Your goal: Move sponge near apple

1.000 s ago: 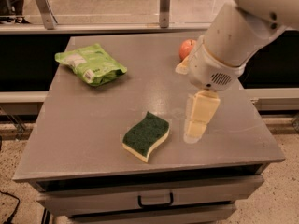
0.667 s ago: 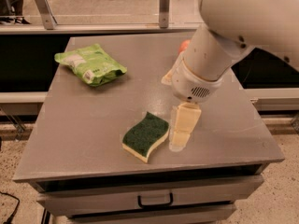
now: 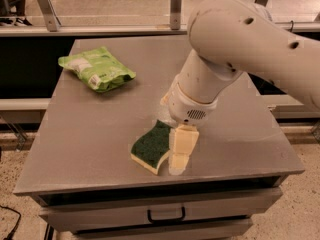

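At the far left of the desk (image 3: 85, 134) a light green crinkly snack bag (image 3: 96, 69) is seen lying flat; pale patches are printed on it, but no writing can be read. Nearer the front edge, toward the middle, the sponge (image 3: 150, 148) is found lying flat with its dark green side up and its yellow foam showing along the near edge, well apart from the bag. Just to its right the claw (image 3: 181, 151) is lowered to the desk top, its pale yellow tip set against the sponge's right edge. It is wide open, not closed on the sponge. Above it, the thick white arm (image 3: 240, 39) is bent down from the upper right, the wrist pointed steeply downward. Compared with a second ago, the claw has been brought leftward from a spot apart from the sponge to its edge. The sponge has kept its place, and the apple, visible then at the back, right of the middle, is now covered by the arm.
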Robot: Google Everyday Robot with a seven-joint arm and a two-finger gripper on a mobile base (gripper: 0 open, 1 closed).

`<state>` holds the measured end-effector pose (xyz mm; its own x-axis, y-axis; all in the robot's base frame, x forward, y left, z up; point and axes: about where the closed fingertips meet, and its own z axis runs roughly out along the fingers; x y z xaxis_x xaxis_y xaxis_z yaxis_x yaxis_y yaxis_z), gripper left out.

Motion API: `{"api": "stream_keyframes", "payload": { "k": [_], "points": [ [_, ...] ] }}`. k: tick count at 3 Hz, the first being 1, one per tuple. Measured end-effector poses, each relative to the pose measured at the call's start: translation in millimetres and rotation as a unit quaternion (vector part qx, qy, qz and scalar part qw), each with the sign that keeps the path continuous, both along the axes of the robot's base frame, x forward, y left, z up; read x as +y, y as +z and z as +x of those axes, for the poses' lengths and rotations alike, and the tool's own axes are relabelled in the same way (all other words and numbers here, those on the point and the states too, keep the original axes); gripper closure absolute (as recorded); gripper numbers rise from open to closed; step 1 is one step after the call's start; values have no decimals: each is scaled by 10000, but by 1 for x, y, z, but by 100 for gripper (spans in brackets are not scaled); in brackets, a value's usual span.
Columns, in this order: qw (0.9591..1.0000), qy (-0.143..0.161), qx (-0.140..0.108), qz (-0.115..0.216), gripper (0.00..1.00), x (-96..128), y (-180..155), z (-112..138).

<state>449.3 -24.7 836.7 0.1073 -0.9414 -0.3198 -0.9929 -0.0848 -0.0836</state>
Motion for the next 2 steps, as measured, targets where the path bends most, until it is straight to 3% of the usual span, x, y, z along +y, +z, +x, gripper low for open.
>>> {"api": "stream_keyframes", "payload": {
  "k": [1,2],
  "points": [
    [9999,60,86,25,0,7,-9,-6],
    [9998,59,150,79,23,10,-7,-8]
  ]
}}
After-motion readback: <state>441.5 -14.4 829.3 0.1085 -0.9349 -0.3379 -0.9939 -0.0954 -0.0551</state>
